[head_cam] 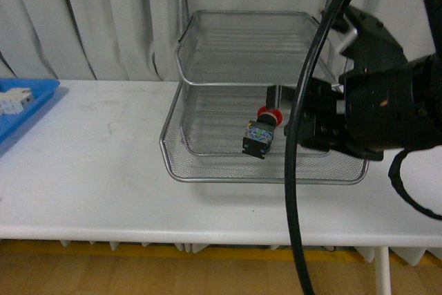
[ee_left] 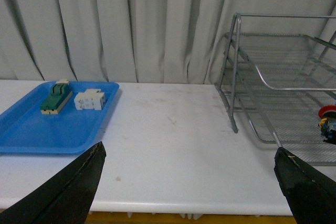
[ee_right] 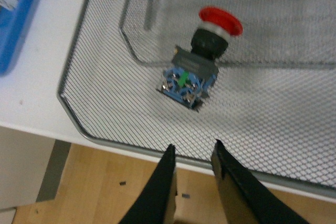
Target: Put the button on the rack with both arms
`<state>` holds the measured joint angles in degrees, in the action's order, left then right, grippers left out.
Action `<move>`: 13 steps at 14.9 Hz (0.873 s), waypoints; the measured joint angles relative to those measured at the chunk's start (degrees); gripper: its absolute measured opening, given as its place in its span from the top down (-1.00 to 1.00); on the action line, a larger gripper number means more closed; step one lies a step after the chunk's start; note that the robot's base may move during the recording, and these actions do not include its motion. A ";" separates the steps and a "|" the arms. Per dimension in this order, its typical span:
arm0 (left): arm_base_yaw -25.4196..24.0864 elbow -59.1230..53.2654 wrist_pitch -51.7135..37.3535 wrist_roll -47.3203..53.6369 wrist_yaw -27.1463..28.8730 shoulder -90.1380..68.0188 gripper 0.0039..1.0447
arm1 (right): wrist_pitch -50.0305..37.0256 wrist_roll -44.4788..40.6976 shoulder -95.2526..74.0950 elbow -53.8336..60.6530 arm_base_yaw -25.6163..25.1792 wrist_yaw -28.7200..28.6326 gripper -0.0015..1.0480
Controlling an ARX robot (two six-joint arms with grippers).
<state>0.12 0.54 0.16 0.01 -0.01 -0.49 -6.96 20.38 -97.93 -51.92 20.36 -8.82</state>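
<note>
Silver wire rack (head_cam: 207,112) stood at back of the white table (head_cam: 90,170). Blue tray (ee_left: 31,129) lay far left w/ two small blocks. Right gripper (ee_right: 193,158) hung just beside the rack's front rim, jaws slightly apart & empty; left gripper (ee_left: 189,182) wide open, empty. Button (ee_right: 197,66) lay tilted on lowest mesh tier. Best to pull right arm back slowly, not touching the rim.

We're looking at a lab-style test bench: a plain white table (head_cam: 90,164) pushed up to pale floor-length curtains (ee_left: 131,24), wood-look flooring (ee_right: 105,187) underneath. On it sit only a wire rack (head_cam: 207,164) and a blue tray (ee_left: 31,129) of small electrical parts, with a black robot arm (head_cam: 387,108) alongside.
</note>
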 joint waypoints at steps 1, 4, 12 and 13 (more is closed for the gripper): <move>0.00 0.00 0.00 0.02 0.00 0.00 -0.88 | 0.81 -0.02 -0.59 0.02 0.31 -0.46 0.72; 0.00 0.00 0.02 0.00 0.02 0.00 -0.88 | 2.38 -0.98 -1.51 0.31 2.51 -1.44 0.96; 0.00 0.00 0.02 0.00 0.00 0.00 -0.88 | 7.41 -6.54 -10.01 -3.52 4.85 3.08 0.96; 0.00 0.00 0.02 0.02 0.02 0.00 -0.88 | 7.63 -6.62 -11.02 -4.85 4.83 3.61 0.96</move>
<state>0.12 0.54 0.19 0.03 0.01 -0.49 0.67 13.76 -108.95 -56.77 25.19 -5.21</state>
